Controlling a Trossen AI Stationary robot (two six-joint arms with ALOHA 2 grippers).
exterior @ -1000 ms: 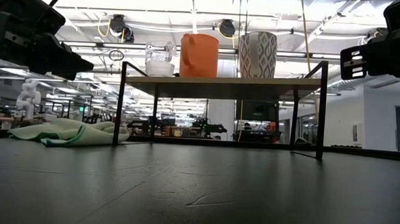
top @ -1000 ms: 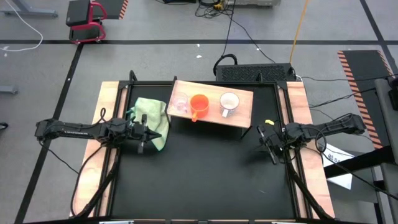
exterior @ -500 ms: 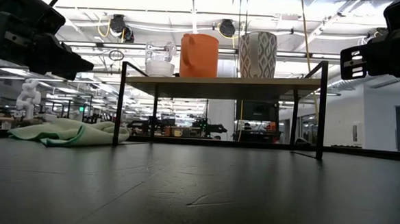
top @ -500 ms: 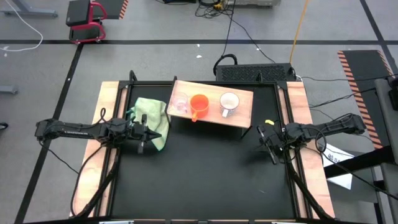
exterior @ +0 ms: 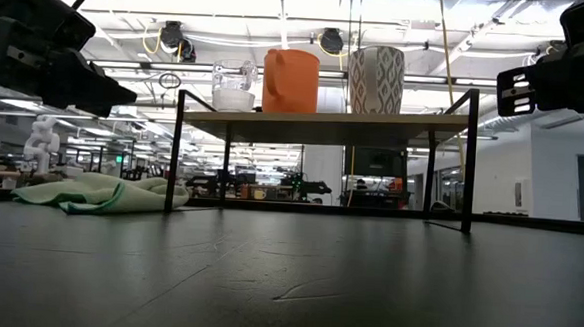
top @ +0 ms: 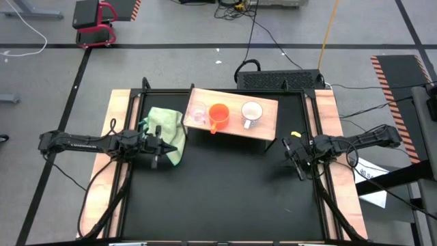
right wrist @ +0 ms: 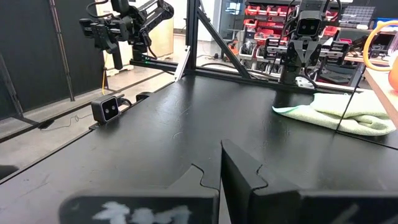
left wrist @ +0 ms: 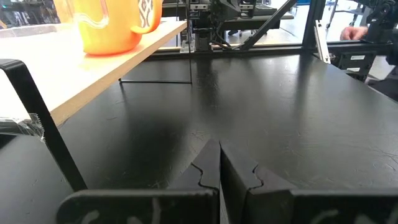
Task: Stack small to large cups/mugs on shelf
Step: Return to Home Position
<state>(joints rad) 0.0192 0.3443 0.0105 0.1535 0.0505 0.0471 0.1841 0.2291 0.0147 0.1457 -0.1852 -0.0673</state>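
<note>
While glass cup (top: pixel 197 114), orange mug (top: pixel 218 115), white mug (top: pixel 251 113) stand on the shelf (top: pixel 270 115) at desk's far edge, we should home wide of it | left hand (top: pixel 158 147), right hand (top: pixel 293 152): closed, empty, at side edges

Around my table the floor (top: pixel 41 89) is smooth grey, crossed by black tape lines (top: pixel 171 46). A red-framed stool (top: pixel 95 20) with a black seat stands at the far left, and a yellow cable (top: pixel 330 27) runs across the floor at the far right. Looking level, I see a bright hall under long ceiling lights (exterior: pixel 310 4). To one side are red storage bins (right wrist: pixel 264 11) and a dark wall panel (right wrist: pixel 31 56).
</note>
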